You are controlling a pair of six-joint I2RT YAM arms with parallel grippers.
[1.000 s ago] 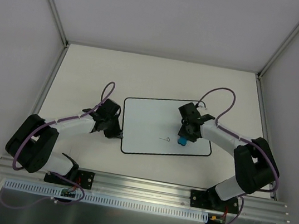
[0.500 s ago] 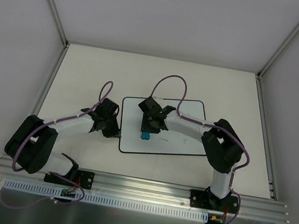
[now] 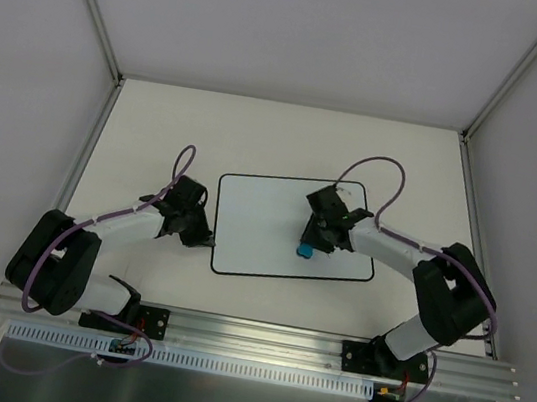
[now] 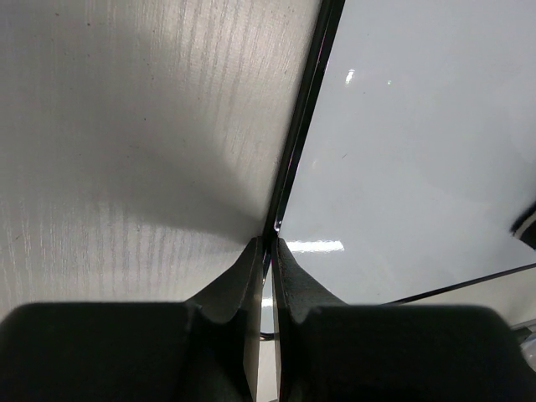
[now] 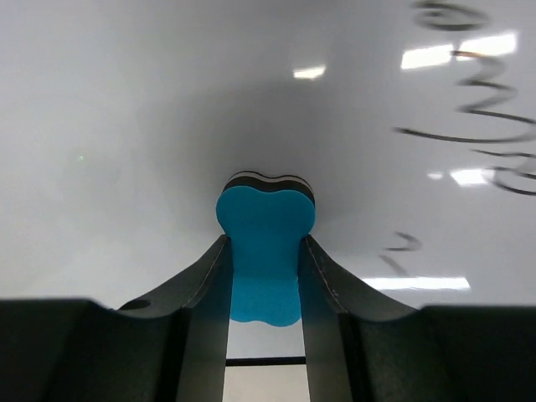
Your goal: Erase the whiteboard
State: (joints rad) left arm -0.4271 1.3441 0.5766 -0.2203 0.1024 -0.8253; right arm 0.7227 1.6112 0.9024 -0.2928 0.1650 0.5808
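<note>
The whiteboard lies flat in the middle of the table, white with a thin black border. My right gripper is shut on the blue eraser and presses it on the board's lower middle. In the right wrist view the eraser sits between my fingers, its black felt edge on the board. Black handwriting shows at the upper right. My left gripper is shut on the board's left edge. In the left wrist view its fingertips pinch the black border.
The pale tabletop is boxed in by white walls at the back and sides. An aluminium rail with both arm bases runs along the near edge. Purple cables loop above both wrists.
My right gripper swept the eraser left across the board, then back right to the lower middle. The small mark near the board's lower middle no longer shows. My left gripper stayed on the edge.
</note>
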